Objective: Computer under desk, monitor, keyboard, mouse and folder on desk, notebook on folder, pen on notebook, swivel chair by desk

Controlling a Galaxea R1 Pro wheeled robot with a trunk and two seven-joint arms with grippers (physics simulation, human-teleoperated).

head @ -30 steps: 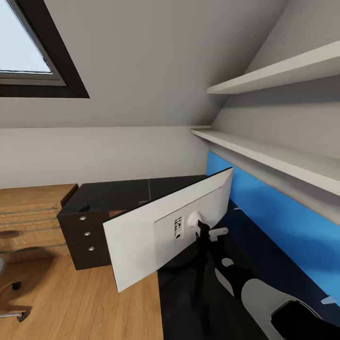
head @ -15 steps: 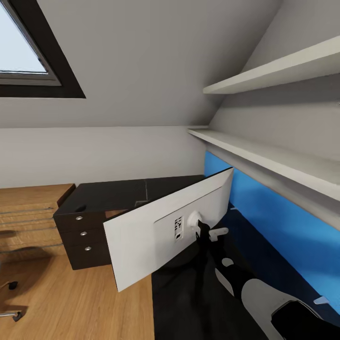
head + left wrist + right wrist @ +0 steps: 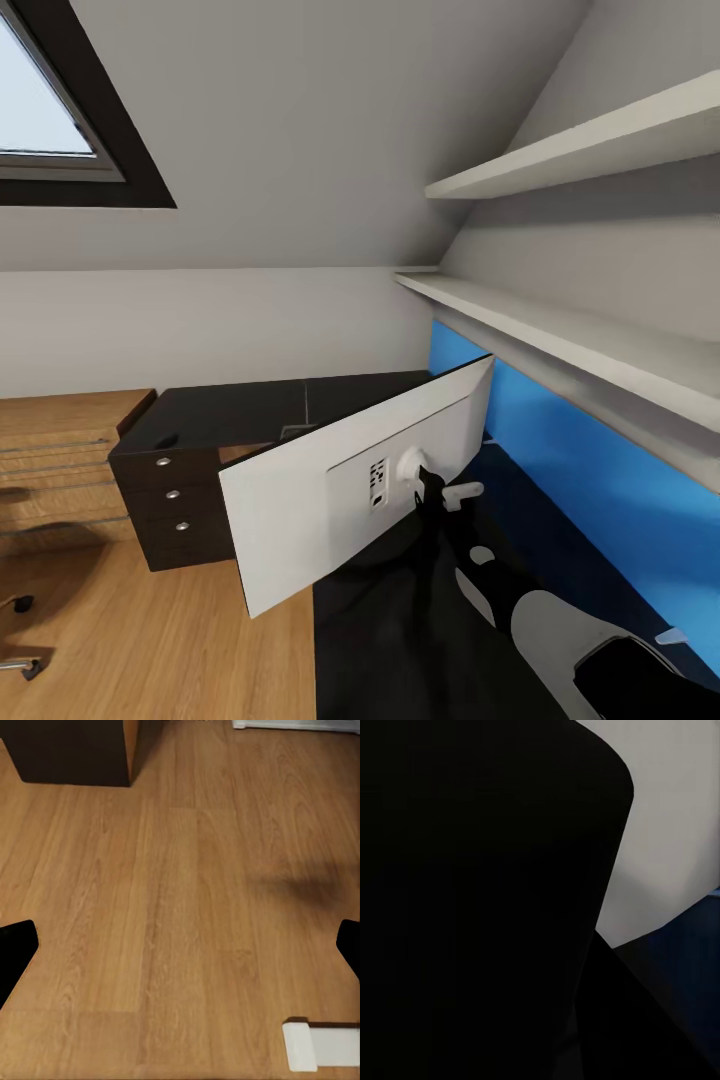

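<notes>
The monitor point(image 3: 330, 490) hangs tilted above the black desk point(image 3: 250, 410), its white back toward me. My right arm reaches up from the lower right, and my right gripper point(image 3: 442, 494) is shut on the mount just behind the screen. In the right wrist view a black surface sits very close, with a pale patch point(image 3: 675, 832) beside it. My left gripper point(image 3: 180, 952) is open over bare wood floor, its black fingertips point(image 3: 15, 949) far apart with nothing between them. At the lower left a chrome foot of the swivel chair point(image 3: 15, 665) shows.
The desk's drawer unit point(image 3: 165, 500) with round silver knobs stands left of the monitor, and a light wooden dresser point(image 3: 60, 450) beyond it. A blue panel point(image 3: 600, 490) lines the wall under two pale shelves point(image 3: 560, 330). A skylight point(image 3: 50, 120) is at the upper left.
The whole head view has shifted a little, so desk, dresser and window sit further left. The monitor keeps its place in the picture, held by my right gripper.
</notes>
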